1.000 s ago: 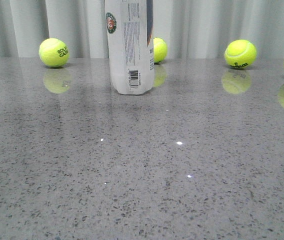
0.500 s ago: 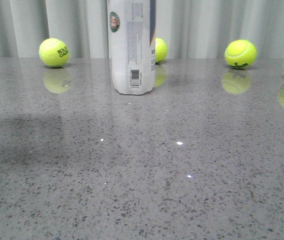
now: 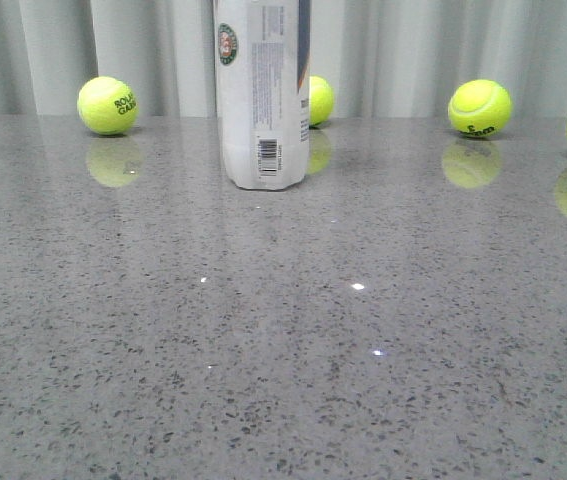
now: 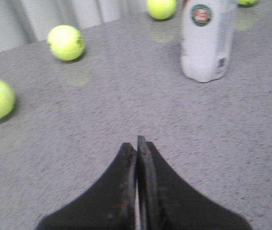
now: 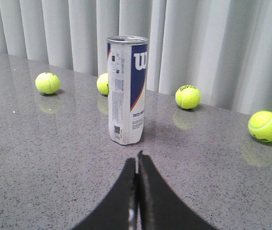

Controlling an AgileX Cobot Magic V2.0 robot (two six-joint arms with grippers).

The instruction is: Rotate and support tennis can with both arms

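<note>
I see the can [image 5: 127, 90] upright and untouched on the surface [image 3: 283, 350], both pincers, left [image 4: 137, 143] and right [image 5: 137, 160], closed and empty, so all work remains.

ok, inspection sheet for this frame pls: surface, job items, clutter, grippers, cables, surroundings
Surface: grey speckled table, glossy, reflecting the balls.
Job's things: tennis can standing upright, open top, navy panel with W logo; barcode low on its side in the front view; nothing touching it.
Clutter: tennis balls scattered behind and beside the can, one partly hidden behind it.
Grippers: left gripper fingers closed, empty, short of the can; right gripper fingers closed, empty, short of the can.
Cables: nothing seen.
Surroundings: pale pleated curtain behind the table.
</note>
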